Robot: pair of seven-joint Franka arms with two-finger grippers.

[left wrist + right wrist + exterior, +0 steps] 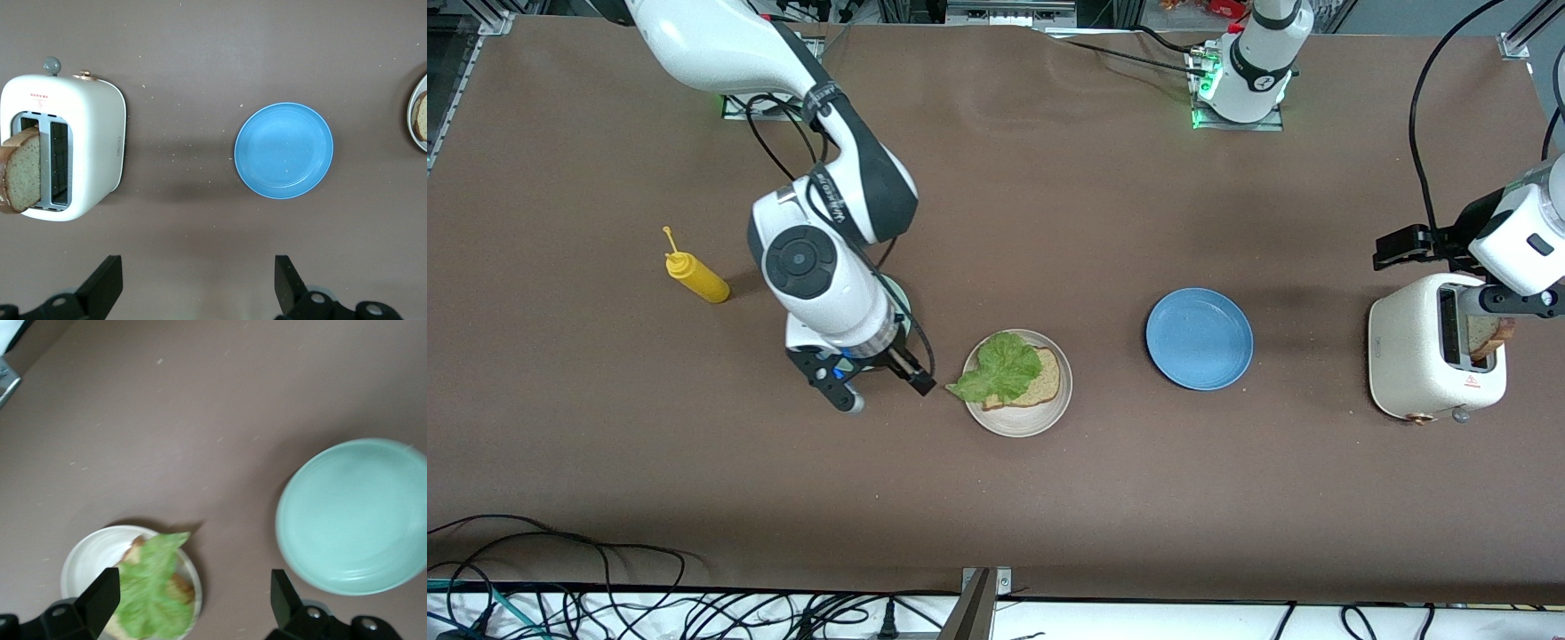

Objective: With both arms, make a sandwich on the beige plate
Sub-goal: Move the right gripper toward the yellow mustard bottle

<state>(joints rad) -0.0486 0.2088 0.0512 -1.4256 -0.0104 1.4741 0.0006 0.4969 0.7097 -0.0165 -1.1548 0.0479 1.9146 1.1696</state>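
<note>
I noted lettuce (pixel 1000 366) on bread (pixel 1042 380) on the beige plate (pixel 1017 422), right tool (pixel 880 382) wide at its nine o'clock, left tool (pixel 1498 307) wide over the toaster (pixel 1418 360); a skewed pinch could jam the toaster slice (pixel 1489 336).

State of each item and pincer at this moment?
beige plate: holds one bread slice with lettuce leaf on top.
toaster: second bread slice sticks up from a slot.
blue plate: bare.
mint-green plate: bare.
left pincer: open, above the toaster.
right pincer: open, beside the beige plate.
</note>
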